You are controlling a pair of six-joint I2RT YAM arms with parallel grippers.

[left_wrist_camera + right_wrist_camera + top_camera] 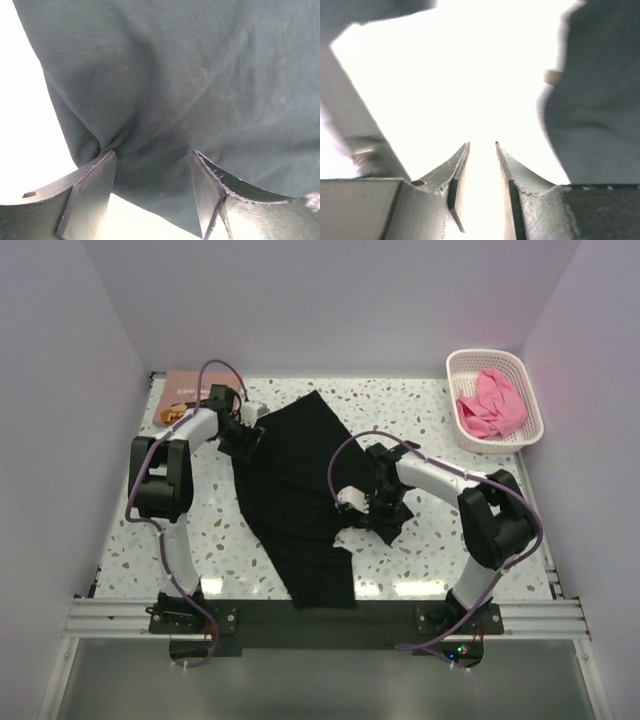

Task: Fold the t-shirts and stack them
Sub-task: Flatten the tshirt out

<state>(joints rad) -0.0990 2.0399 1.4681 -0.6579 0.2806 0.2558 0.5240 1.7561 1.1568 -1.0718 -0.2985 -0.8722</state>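
The black t-shirt [300,490] lies spread out across the middle of the table, with its lower end at the front edge. My left gripper [248,440] is at its upper left edge. In the left wrist view the gripper [152,152] is open, its fingertips press into the black cloth [190,75], and the cloth puckers at the left finger. My right gripper [364,506] is beside the shirt's right sleeve [388,522]. It [482,143] is open by a narrow gap with nothing in it, and black cloth [600,100] lies beside it. The bright pink t-shirt [490,405] lies crumpled in the basket. The salmon-pink t-shirt [185,388] lies at the back left.
The white-and-pink lattice basket [455,370] stands at the back right corner. White walls close in the table on three sides. The black rail [320,615] with the arm bases runs along the front edge, and the shirt's hem overlaps it.
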